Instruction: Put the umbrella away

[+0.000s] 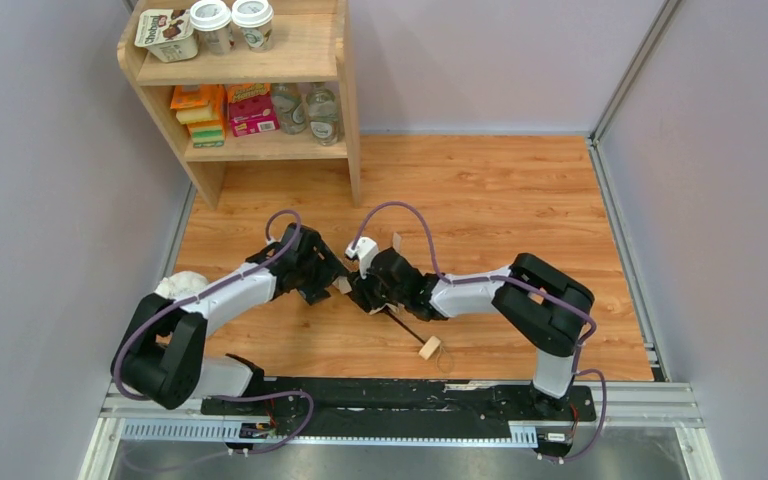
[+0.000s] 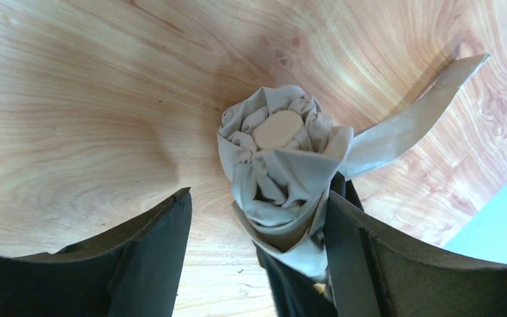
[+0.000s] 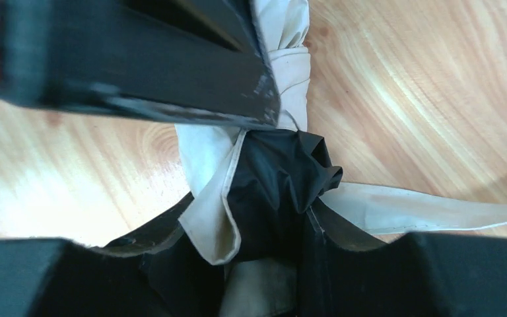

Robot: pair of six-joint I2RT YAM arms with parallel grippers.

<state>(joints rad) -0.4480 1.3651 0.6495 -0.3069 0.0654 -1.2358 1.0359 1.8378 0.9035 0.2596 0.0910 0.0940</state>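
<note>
Umbrella (image 2: 280, 172): lies mid-tabletop (image 1: 520, 190), wooden handle (image 1: 428, 347) toward 5 o'clock, rolled canopy (image 3: 204, 145) toward 10.
Left gripper (image 2: 259, 201): wide, straddling the canopy tip.
Right gripper (image 3: 254, 208): pinching the bunched canopy.
Handling: probably light, with soft, slippery fabric; the stiff shaft (image 1: 405, 327) or the tight roll looks the best hold.

Bright, even overhead light; overhead view sharp, both wrist views distorted and partly soft.

Top external view: the wooden tabletop (image 1: 480, 190) is evenly lit, with only faint, soft shadows beneath the arms and no glare. Left wrist view: a pale sheen crosses the wood, and the grain bows strongly toward the edges. The umbrella (image 2: 284, 158) is in focus, while the left gripper (image 2: 259, 198) fingers (image 2: 152, 257) are dark and soft. Right wrist view: the right gripper (image 3: 251, 218) fingers (image 3: 26, 277) are blurred and underexposed, and bright glare patches lie on the wood.
</note>
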